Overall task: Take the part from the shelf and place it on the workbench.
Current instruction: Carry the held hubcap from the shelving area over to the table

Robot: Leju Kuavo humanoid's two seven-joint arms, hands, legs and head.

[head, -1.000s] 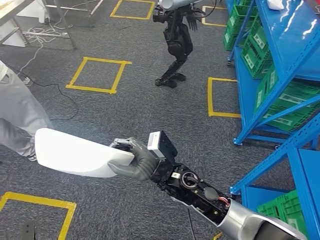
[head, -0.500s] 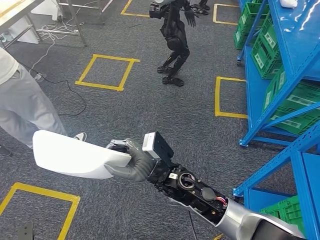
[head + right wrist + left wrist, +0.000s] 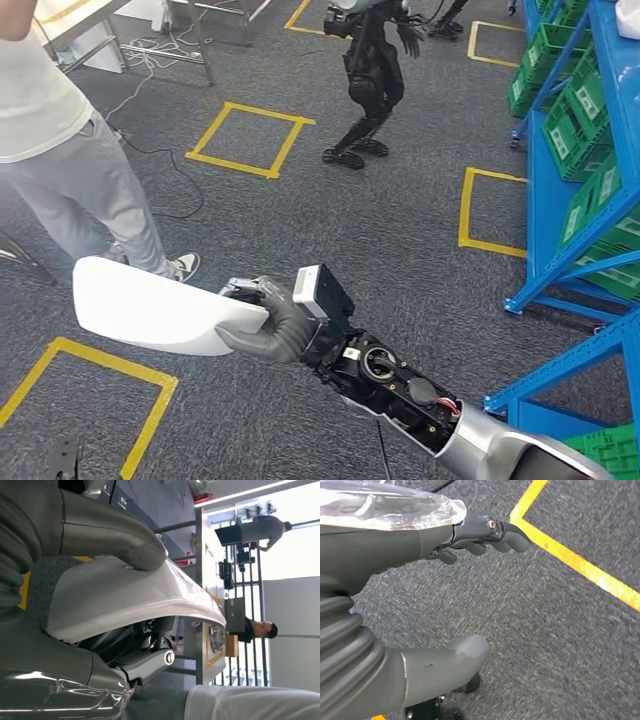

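The floor was dark grey carpet [image 3: 317, 230] marked with yellow tape squares [image 3: 249, 140], and blue shelving [image 3: 604, 180] with green crates [image 3: 573, 110] stood well off to the right of the robot's right hand [image 3: 279, 322]. This hand held the white curved part [image 3: 151, 305] by one end, the thumb on top and the fingers under it, so the part reached out beyond the hand above the carpet. A person in grey trousers [image 3: 90, 190] stood near the far end of the part. Another dark humanoid robot [image 3: 370, 80] stood well ahead. The left hand [image 3: 444, 595] hung over the carpet with nothing in it, the thumb apart from the fingers [image 3: 501, 532].
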